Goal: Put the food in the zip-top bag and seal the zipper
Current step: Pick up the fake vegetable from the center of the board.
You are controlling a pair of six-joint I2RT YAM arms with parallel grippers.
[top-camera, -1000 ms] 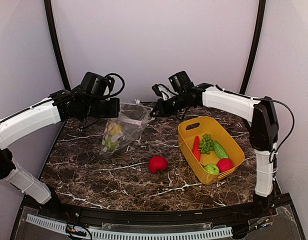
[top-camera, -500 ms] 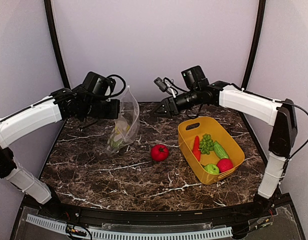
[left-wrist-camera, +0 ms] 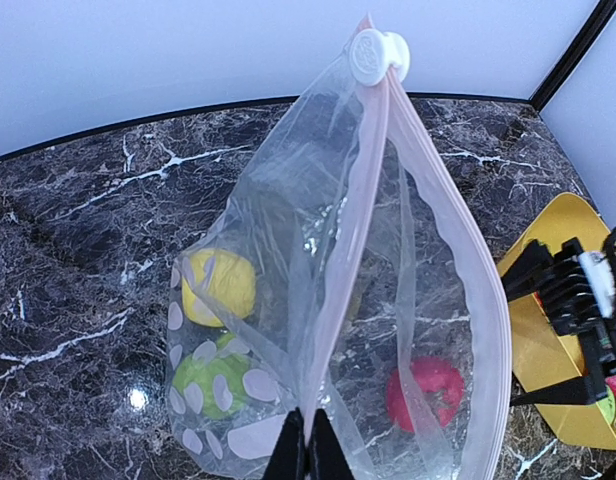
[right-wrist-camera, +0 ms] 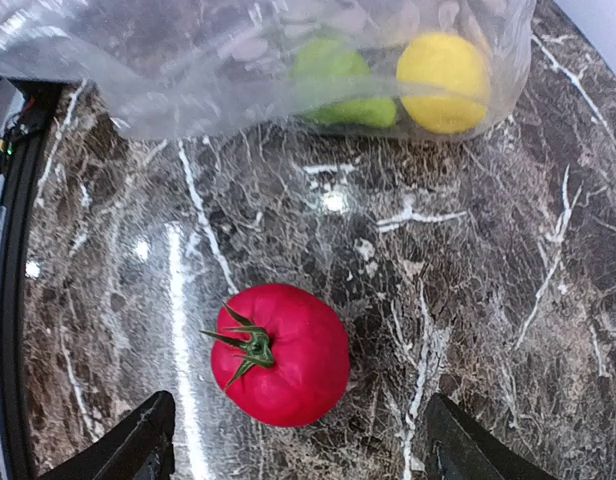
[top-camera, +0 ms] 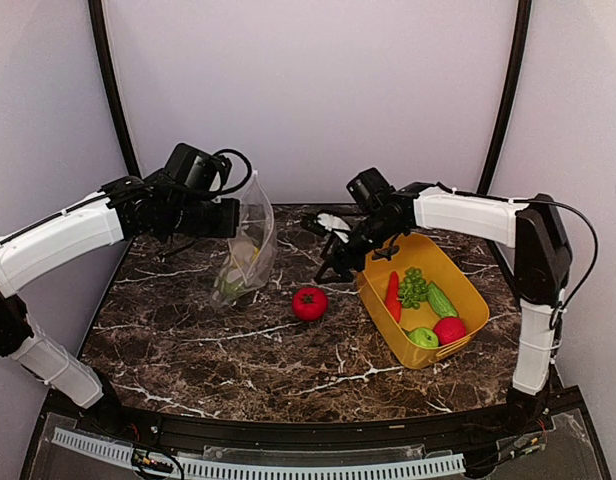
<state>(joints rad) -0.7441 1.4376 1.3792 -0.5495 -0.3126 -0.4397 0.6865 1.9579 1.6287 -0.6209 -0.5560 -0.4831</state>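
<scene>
One tomato lies just ahead of right end effector, released, straddling it; right arm nearer. Left end effector clenched on bag rim.

Robot test cell in a lab. Plain pale lilac backdrop walls, curved black frame poles, dark marble-print tabletop. White-and-black left robot arm and right robot arm mounted at its near edge. Props only: small plastic toy fruits and vegetables in a yellow plastic tub, in a clear bag and loose on the tabletop.
</scene>
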